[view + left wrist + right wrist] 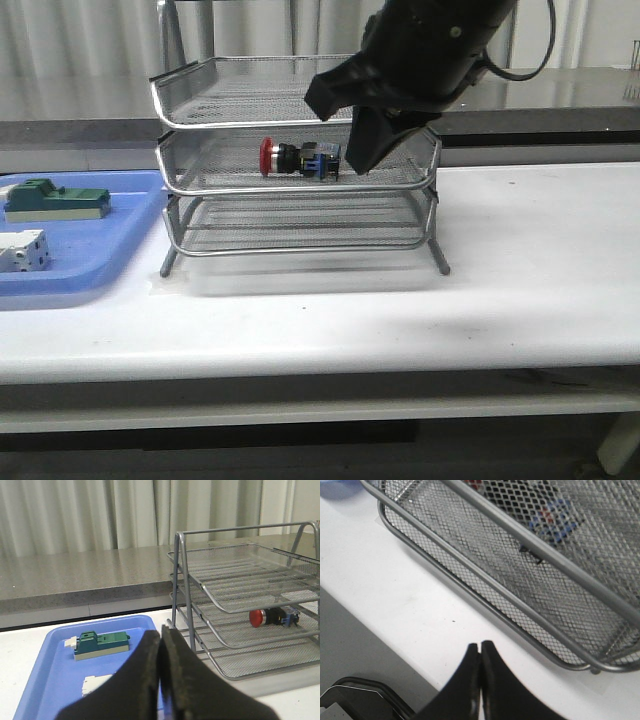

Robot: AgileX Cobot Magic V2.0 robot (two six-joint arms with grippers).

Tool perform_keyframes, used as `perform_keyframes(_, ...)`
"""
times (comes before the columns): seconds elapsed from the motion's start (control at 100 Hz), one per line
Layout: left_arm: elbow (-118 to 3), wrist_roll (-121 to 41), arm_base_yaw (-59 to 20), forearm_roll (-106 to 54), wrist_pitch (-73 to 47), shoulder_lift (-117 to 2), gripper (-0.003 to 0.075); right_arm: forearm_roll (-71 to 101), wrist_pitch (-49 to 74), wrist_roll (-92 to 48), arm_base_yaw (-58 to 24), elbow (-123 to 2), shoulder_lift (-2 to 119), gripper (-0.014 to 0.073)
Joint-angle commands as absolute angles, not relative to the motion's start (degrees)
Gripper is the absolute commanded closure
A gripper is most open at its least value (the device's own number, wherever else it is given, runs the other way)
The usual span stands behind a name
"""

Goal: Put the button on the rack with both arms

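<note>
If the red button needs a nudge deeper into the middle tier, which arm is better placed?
Probably the right. Its hand, shut and empty, hangs beside the red-capped push-button on the silver wire-mesh rack's middle tier. The left hand, also shut, sits back from the blue plastic tray.

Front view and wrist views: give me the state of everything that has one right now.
button: lying on its side in the middle tier, free of both grippers
rack: upright on the table
left gripper: shut, empty
right gripper: shut, empty
blue tray: holds two blocks

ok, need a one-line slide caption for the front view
Button lying on its side in the middle tier of the rack, right claw just beside it, blue tray to the left.
</note>
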State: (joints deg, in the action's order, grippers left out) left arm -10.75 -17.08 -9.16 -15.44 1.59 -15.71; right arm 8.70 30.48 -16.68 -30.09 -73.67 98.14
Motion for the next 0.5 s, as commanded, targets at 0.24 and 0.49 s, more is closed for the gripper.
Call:
perform_keyframes(0.24,-12.3,-16.7,-9.0,-15.8,6.1,-16.2,0.0741,9.2,24.8,-14.2,-23.8,-63.5,83.6,0.0657)
perform_keyframes(0.49,-12.3,-16.7,-9.0,-15.8,6.1,-16.2,0.0741,9.2,21.0,-11.8,-15.1,-53.7,70.4,0.0657)
